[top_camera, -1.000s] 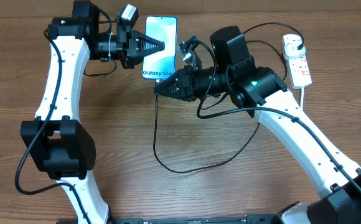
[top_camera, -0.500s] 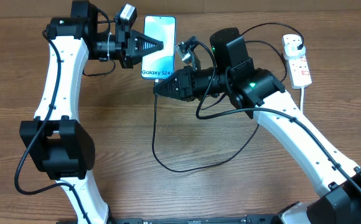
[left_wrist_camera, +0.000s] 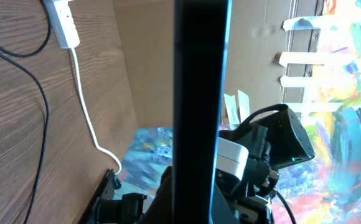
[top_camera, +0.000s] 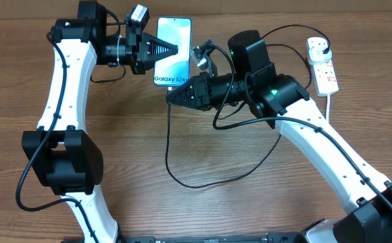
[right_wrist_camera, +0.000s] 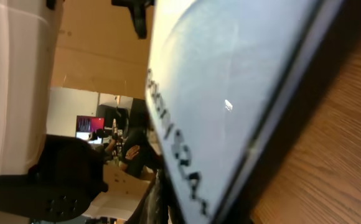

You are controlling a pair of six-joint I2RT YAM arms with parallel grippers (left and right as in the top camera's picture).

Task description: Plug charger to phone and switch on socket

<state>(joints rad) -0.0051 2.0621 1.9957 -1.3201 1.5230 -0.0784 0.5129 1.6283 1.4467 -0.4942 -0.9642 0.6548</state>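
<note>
The wooden counter (top_camera: 128,148) is crowded by both arms. At its far right corner the socket (top_camera: 326,71) is seen lying flat, a white plug (top_camera: 320,44) seated in it. Toward the middle of the far edge the phone (top_camera: 174,57), screen lit, is gripped along its side by the left gripper (top_camera: 172,48), jaws pressed together on it. At the phone's near end the right gripper (top_camera: 171,96) is closed, seemingly pinching the tip of the charger (top_camera: 167,138); the cable is trailed across the counter. The phone is judged stiff, slick and breakable, best held by its side edges. The cable is judged limp, best taken just behind the connector.
</note>
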